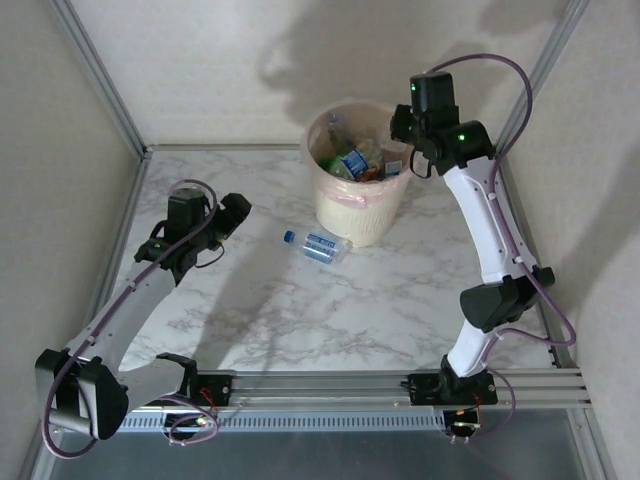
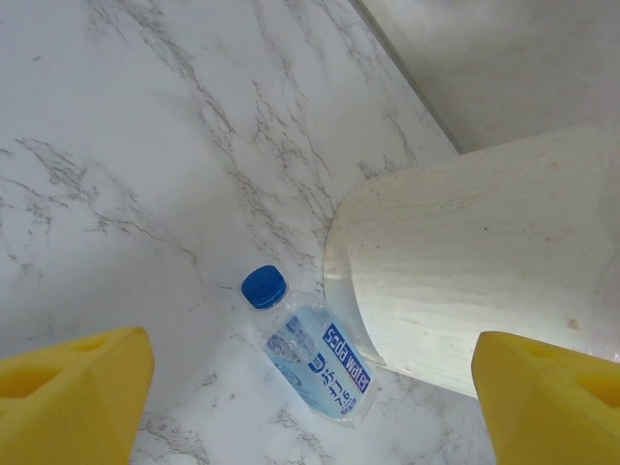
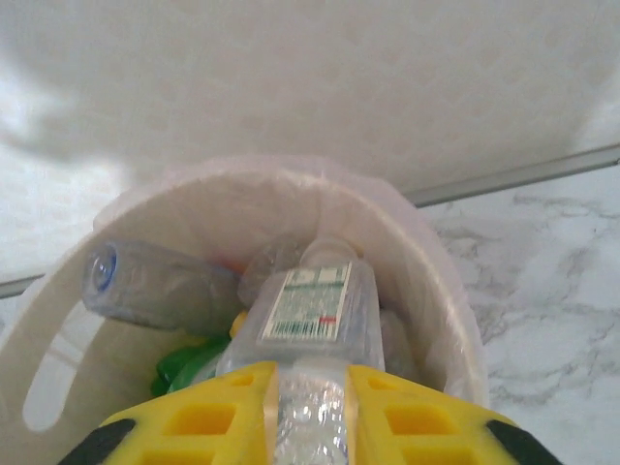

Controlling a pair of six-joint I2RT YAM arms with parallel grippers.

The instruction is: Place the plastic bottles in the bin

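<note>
1. One bin [image 1: 335, 215] is standing at the table's [image 1: 400, 300] 12 o'clock in the top view, with a heap of bottles [image 1: 352, 163] lying inside it. In my left wrist view its pale wall is leaning in from 3 o'clock.
2. My right claw [image 1: 405, 128] is hovering over the bin's 2 o'clock rim. Its yellow fingers [image 3: 213, 421] are pinching a white-labelled bottle [image 3: 310, 310], which is pointing toward 12 o'clock in that wrist view, straight over the bin's mouth. I am judging that this one is only waiting for a release.
3. My left claw [image 1: 235, 213] is hanging spread wide and empty above the table, its fingers [image 2: 77, 392] sitting at 8 and 4 o'clock in its own view.
4. The lone bottle [image 1: 320, 246] is lying flat on the table at the bin's 7 o'clock foot. Whether it is touching the wall or lying just beside it, I cannot tell. It is lying at 4 o'clock from my left claw in the top view, so that claw is far nearer than my right. In the left wrist view its long axis is running from 11 to 5 o'clock, askew to my finger line, so I am expecting to need a small wrist turn before closing across it.
5. The blue cap [image 2: 263, 287] is marking the end pointing away from the bin, toward 11 o'clock.
</note>
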